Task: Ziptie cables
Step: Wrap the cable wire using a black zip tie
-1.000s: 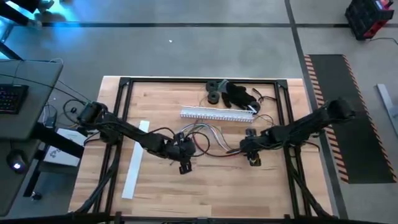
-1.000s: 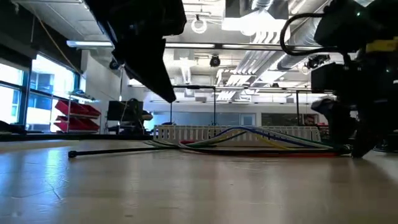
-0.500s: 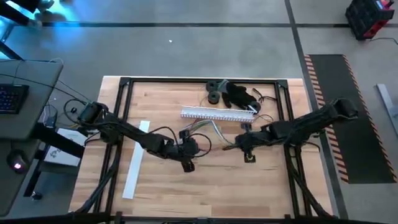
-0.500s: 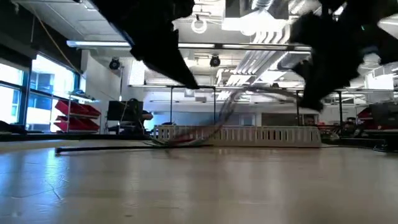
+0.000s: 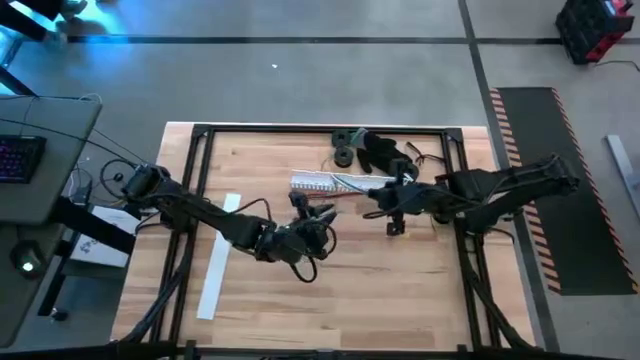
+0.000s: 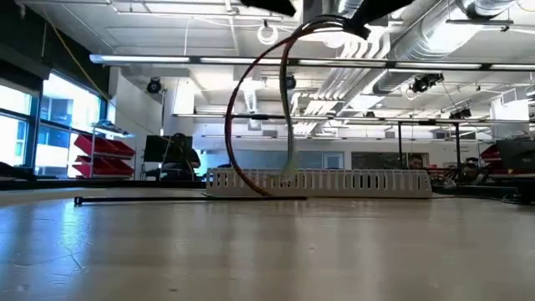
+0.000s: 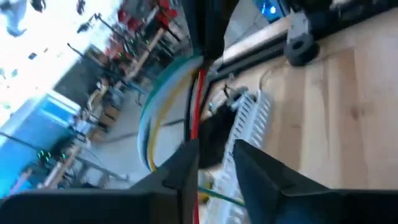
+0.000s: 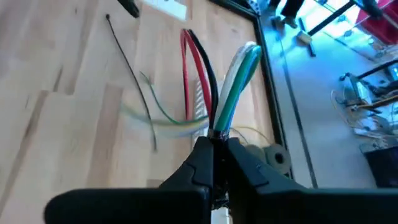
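Observation:
The cables [image 6: 244,84], a bundle of red, green, grey and yellowish wires, hang in a tall loop in front of the long white slotted duct [image 6: 359,181]. My right gripper [image 5: 380,204] is shut on one end of them and my left gripper [image 5: 308,222] is open, both raised above the low view's top edge. In the high view the cables [image 5: 340,186] cross the duct [image 5: 305,182] between the two grippers. A thin black ziptie [image 6: 142,201] lies flat on the table, left of the loop. My left gripper's two fingers stand apart, not holding the bundle; the red wire [image 7: 196,134] runs down beside one finger [image 7: 180,171]. The cables arch beyond the fingers and are lifted off the table here. My right gripper [image 8: 217,146] pinches the bundle's end [image 8: 216,127] between its two fingers, all wires gathered together. The wires fan out ahead of the fingertips and sag down toward the table. This end is lifted clear.
Black round parts and a dark cord [image 5: 365,148] lie at the far edge behind the duct. A white strip [image 5: 217,257] lies slanted at the table's left. A black frame [image 5: 200,135] runs round the wooden tabletop. Bare wood lies toward the near edge.
Both grippers have risen, out of the low view's top. My right gripper has gone toward the far edge and a little left, my left gripper slightly right and toward the far edge. The cables, which lay low along the table, now hang as a tall loop from my right gripper.

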`<state>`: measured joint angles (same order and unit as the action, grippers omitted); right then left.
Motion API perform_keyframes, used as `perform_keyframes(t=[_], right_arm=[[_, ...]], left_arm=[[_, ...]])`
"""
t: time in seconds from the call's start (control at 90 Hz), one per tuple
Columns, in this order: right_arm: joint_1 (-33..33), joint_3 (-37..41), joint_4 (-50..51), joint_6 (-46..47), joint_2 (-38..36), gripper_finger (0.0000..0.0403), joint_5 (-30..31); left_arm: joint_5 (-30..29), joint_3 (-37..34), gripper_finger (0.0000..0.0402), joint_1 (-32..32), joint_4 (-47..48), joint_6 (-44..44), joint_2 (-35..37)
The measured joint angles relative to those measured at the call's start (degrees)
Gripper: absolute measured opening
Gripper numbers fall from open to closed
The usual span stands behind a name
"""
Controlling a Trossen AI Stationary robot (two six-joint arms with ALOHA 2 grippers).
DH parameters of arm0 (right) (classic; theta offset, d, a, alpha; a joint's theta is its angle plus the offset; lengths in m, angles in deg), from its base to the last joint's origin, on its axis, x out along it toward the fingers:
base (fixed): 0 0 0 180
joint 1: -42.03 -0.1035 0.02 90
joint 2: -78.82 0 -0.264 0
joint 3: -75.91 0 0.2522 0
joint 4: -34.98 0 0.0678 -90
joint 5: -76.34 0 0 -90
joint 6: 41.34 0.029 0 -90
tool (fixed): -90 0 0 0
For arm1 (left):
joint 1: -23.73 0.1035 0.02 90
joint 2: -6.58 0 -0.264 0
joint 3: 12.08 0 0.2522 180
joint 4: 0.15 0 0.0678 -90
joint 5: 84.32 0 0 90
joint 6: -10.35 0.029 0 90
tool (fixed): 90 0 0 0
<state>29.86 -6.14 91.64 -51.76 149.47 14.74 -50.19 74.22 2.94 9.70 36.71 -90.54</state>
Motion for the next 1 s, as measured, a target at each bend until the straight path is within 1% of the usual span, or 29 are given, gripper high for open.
perform_keyframes(t=[0.156,0.244,0.311,0.344,0.4,0.467,0.544,0.644,0.733,0.844,0.911,1.0], right_arm=[[1.06,0.0,2.06,2.73,0.0,0.0007,-1.5],[1.3,0.12,2.15,3.96,0.0,0.0005,-2.18],[1.3,0.12,2.29,4.27,0.0,0.0004,-2.5],[1.3,0.12,3.02,4.78,0.0,0.0004,-3.66],[1.3,0.35,4.54,5.87,0.0,0.0003,-8.68],[1.28,2.71,2.63,6.78,-0.11,0.0002,-15.77],[1.25,8.31,-2.84,5.8,-0.04,0.0001,-22.33],[1.63,18.44,-15.9,5.54,0.28,0.0007,-25.95],[4.02,25.96,-27.15,5.41,1.3,0.0035,-28.17],[7.78,31.11,-40.29,5.07,3.87,0.0099,-31.66],[9.77,32.26,-42.86,3.43,6.93,0.0143,-31.93],[12.39,31.63,-43.83,-0.91,12.03,0.0197,-31.73]], left_arm=[[11.16,0.02,0.0188,3.57,-4.28,7.42,-0.32],[15.1,0.02,0.0207,5.76,-5.86,10.79,-1.3],[15.53,0.02,0.0212,7.08,-6.63,11.18,-2.35],[15.01,-0.02,0.0213,7.41,-6.25,10.56,-2.55],[13.38,-0.03,0.0213,7.53,-5.25,8.72,-2.79],[12.24,-0.03,0.0213,6.91,-3.72,5.94,-2.8],[11.35,-0.03,0.0213,5.78,-2.8,2.98,-2.91],[10.99,-0.03,0.0214,4.17,-2.37,0.51,-2.91],[10.77,-0.03,0.0214,2.95,-0.85,-2.56,-2.91],[10.74,-0.03,0.0214,1.67,1.39,-6.51,-2.91],[10.75,-0.03,0.0214,1.19,2.97,-8.58,-2.91],[10.77,-0.05,0.0214,1.04,4.58,-11.59,-2.91]])
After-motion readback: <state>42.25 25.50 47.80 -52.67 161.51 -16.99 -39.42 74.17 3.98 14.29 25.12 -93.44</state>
